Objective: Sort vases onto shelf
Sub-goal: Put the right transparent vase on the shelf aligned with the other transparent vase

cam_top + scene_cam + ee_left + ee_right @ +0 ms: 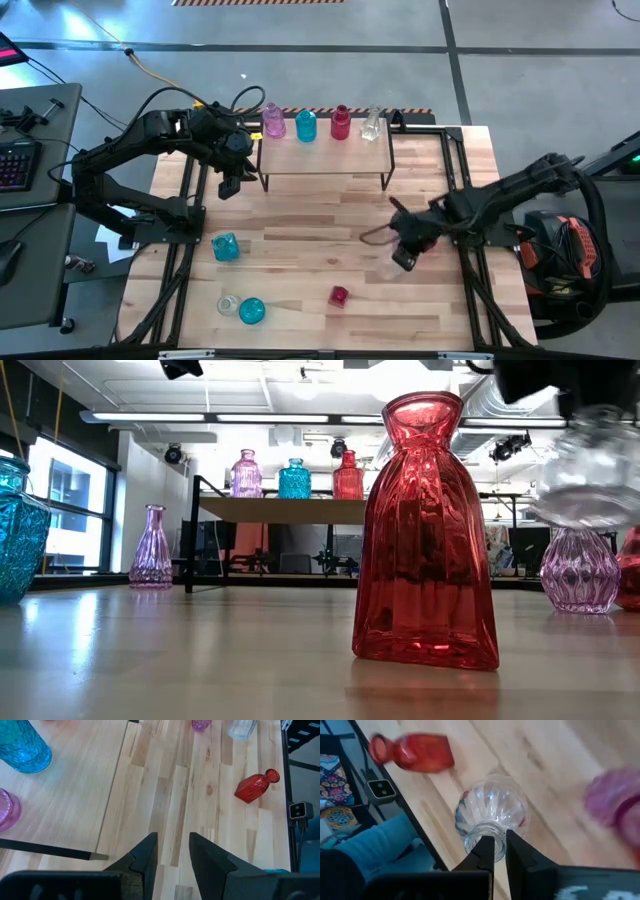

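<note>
The shelf (325,162) stands at the table's far side. On it stand a pink vase (272,122), a teal one (305,125), a red one (340,122) and a clear one (372,124). My right gripper (405,255), over the table's right half, is shut on a clear ribbed vase (492,812). My left gripper (228,185) hovers open beside the shelf's left end with nothing between its fingers (150,855). A red vase (339,296), two teal vases (225,246) (252,311) and a small clear one (229,303) rest on the tabletop. My right gripper pinches the clear vase's narrow neck (487,834) between its two fingers, which slant downward. The bulbous body (590,475) hangs below the fingers, lifted clear of the tabletop.
A pink bulbous vase (580,570) stands on the table just under the lifted clear one. A tall pink bottle vase (152,548) stands near the shelf's leg. Black frame rails (465,215) run along both table sides. Bare wood lies between the shelf and the near vases.
</note>
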{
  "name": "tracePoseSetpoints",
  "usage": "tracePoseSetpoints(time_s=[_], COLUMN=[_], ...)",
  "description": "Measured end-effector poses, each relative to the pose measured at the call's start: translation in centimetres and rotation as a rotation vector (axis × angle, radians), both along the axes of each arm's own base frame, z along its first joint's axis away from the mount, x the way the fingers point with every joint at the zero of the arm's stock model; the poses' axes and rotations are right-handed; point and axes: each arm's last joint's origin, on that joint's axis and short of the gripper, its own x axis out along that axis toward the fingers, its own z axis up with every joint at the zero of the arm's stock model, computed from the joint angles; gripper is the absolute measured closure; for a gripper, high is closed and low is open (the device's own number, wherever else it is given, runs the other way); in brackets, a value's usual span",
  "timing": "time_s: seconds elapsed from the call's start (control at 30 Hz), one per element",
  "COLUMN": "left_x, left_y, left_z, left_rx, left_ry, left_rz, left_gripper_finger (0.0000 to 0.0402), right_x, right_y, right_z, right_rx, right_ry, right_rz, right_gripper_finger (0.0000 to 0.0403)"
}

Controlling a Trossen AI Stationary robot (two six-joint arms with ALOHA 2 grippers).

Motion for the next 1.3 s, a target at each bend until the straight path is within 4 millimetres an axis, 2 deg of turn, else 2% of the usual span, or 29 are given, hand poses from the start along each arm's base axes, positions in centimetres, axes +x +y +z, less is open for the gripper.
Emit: tracePoseSetpoints(time_s=[0.23, 0.6, 0.87, 1.03, 1.3], left_x=[0.0, 0.0, 0.0, 0.0, 0.0], left_y=[0.0, 0.0, 0.0, 0.0, 0.0], left_z=[0.0, 0.0, 0.0, 0.0, 0.0], left_rx=[0.0, 0.0, 0.0, 0.0, 0.0], left_ry=[0.0, 0.0, -0.001, -0.001, -0.001], left_rz=[0.0, 0.0, 0.0, 0.0, 0.0], left_gripper_finger=[0.0298, 0.0298, 0.0298, 0.0298, 0.0298], right_x=[0.5, 0.2, 1.7, 2.8, 4.1], right_y=[-4.0, -10.6, -14.7, -17.1, -20.8], right_z=[3.7, 7.9, 10.5, 11.6, 12.1], right_rx=[-0.12, -0.269, -0.437, -0.491, -0.51], right_ry=[-0.036, -0.119, -0.123, -0.097, -0.02], right_rz=[0.031, -0.029, -0.098, -0.112, -0.127], right_gripper_finger=[0.0402, 0.0402, 0.0402, 0.0402, 0.0402])
